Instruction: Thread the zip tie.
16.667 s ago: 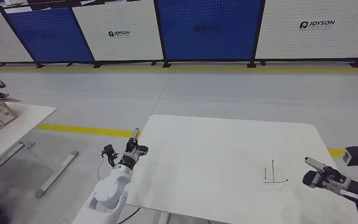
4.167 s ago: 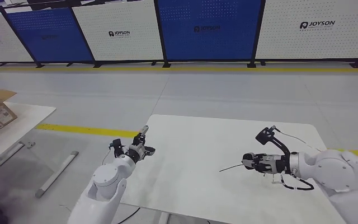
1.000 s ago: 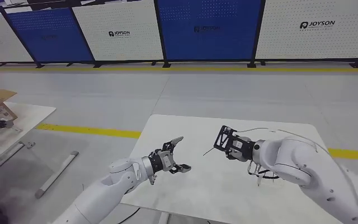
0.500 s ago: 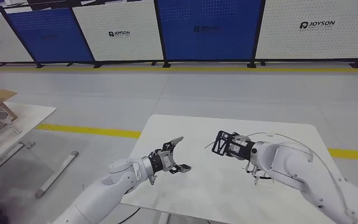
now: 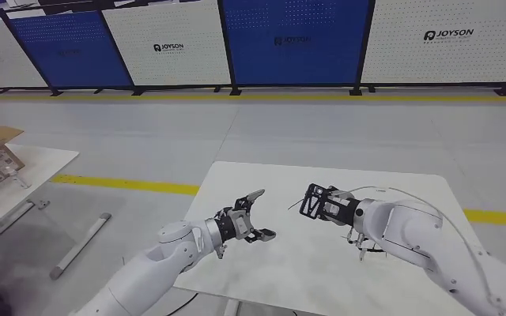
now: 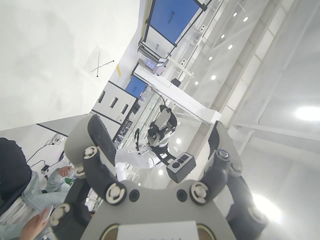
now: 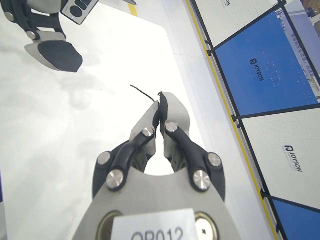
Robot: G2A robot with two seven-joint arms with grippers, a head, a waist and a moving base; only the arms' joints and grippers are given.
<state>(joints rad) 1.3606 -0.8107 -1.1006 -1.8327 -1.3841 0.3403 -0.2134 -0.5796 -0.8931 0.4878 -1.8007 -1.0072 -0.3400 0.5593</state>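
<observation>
Since the thin black zip tie (image 7: 141, 92) was pinched right at the tips of the right gripper (image 7: 159, 102), fingers pressed together on it and only a short curved tail poking out, the hand-off was probably best taken slow. The left gripper (image 5: 257, 215) was held just across from it above the white table (image 5: 316, 265), fingers (image 6: 100, 136) spread wide with nothing between them, clearly apart from the tail. For a clean grab, the tail would likely need to be lined up between those open pads before anything got closed, since such a skinny, floppy strip could easily be bent aside or missed. A couple of spare ties (image 6: 100, 66) were seen lying crossed on the table farther off. Which end was poking out couldn't be made out.
</observation>
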